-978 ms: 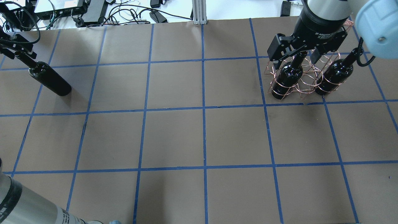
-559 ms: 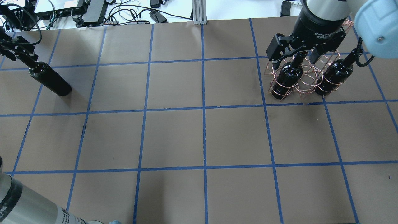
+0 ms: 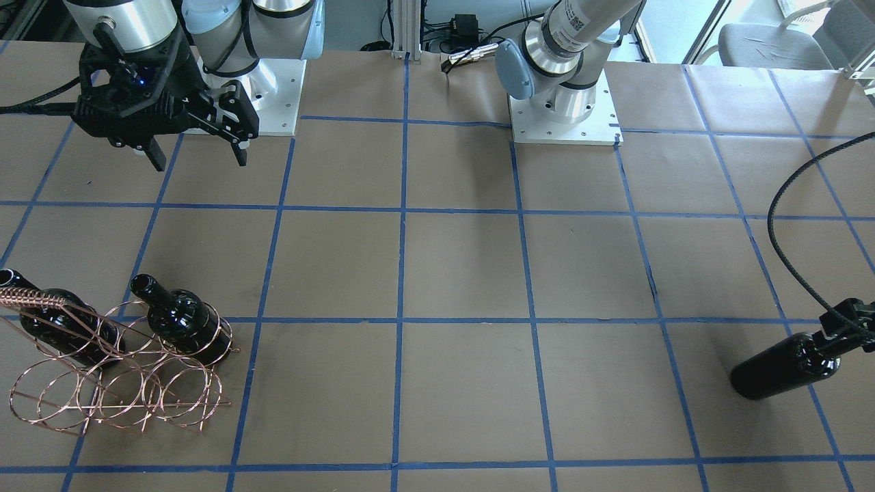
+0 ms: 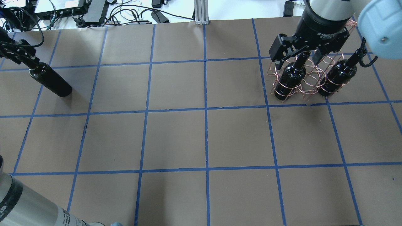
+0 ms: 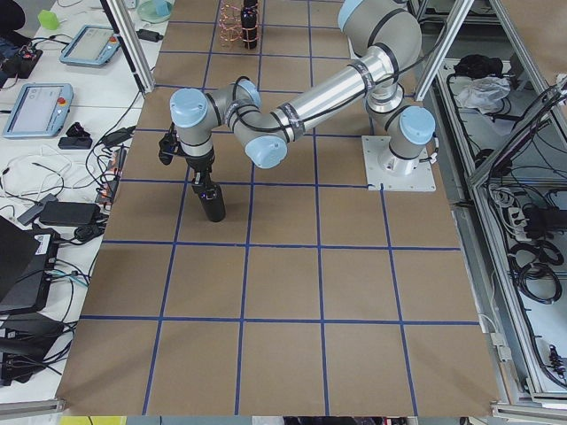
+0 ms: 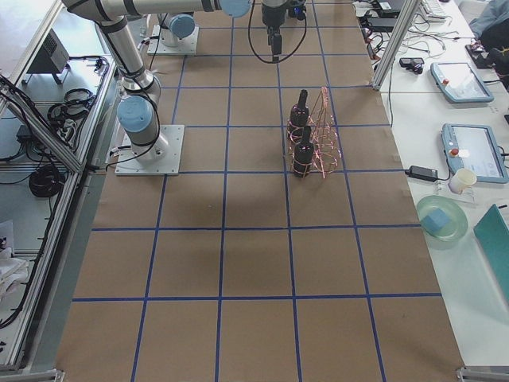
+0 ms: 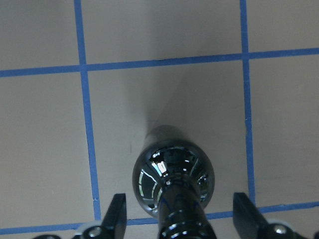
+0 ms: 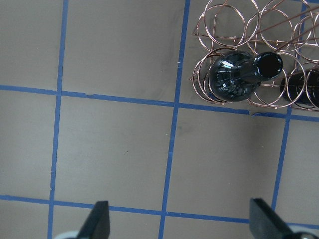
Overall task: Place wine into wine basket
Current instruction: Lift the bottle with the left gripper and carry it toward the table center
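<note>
A glossy black wine bottle [image 4: 50,80] stands upright at the table's far left; it also shows in the front-facing view [image 3: 783,372] and the left wrist view [image 7: 172,174]. My left gripper [image 7: 180,219] is open, one finger on each side of the bottle's neck, with gaps showing. The copper wire wine basket [image 4: 303,84] stands at the far right and holds two more black bottles, one on its left [image 4: 290,78] and one on its right [image 4: 337,77]. My right gripper [image 3: 200,162] is open and empty, raised above the basket [image 8: 219,30].
Brown paper with a blue tape grid covers the table [image 4: 204,138]. Cables and boxes [image 4: 94,12] lie beyond the far edge. The basket's twisted handle [image 3: 31,295] rises above its rings. The left arm's base link [image 4: 28,207] shows at the near left corner.
My left gripper has come down a little over the bottle's neck. The right gripper has stayed still above the basket. The bottles and the basket have not moved.
</note>
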Controlling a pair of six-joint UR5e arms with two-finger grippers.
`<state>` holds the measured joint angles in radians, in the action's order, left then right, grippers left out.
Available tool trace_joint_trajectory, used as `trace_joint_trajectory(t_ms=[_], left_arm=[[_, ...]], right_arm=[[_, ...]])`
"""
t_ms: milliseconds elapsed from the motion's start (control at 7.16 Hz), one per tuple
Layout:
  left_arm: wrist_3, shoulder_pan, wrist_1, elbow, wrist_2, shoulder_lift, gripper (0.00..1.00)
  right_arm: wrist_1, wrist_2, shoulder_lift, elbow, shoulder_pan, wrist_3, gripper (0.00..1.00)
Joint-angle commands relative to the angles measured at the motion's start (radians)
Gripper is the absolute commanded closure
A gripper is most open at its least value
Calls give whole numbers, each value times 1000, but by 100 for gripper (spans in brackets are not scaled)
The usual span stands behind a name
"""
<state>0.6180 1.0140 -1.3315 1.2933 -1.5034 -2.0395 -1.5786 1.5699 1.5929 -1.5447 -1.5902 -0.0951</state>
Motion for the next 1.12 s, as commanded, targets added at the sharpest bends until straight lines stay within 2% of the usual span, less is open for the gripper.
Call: trace_joint_trajectory(t_ms=[0,140,279,419,559,978], left_arm=[[0,0,0,0,0,-1,38],[0,0,0,0,0,-2,47],[0,0,0,1,0,-2,78],[0,0,0,0,-6,-1,100],[6,0,-3,0,-36,-1,100],[-9,18,-21,0,-29,27,100]], right_arm=[[2,-1,-1,0,-1,0,0],[0,-1,-1,0,-1,0,0],[0,-1,-1,0,-1,0,0],[5,2,-1,0,-1,-2,0],[2,2,-1,0,-1,0,0],[2,-1,-1,0,1,-2,0]])
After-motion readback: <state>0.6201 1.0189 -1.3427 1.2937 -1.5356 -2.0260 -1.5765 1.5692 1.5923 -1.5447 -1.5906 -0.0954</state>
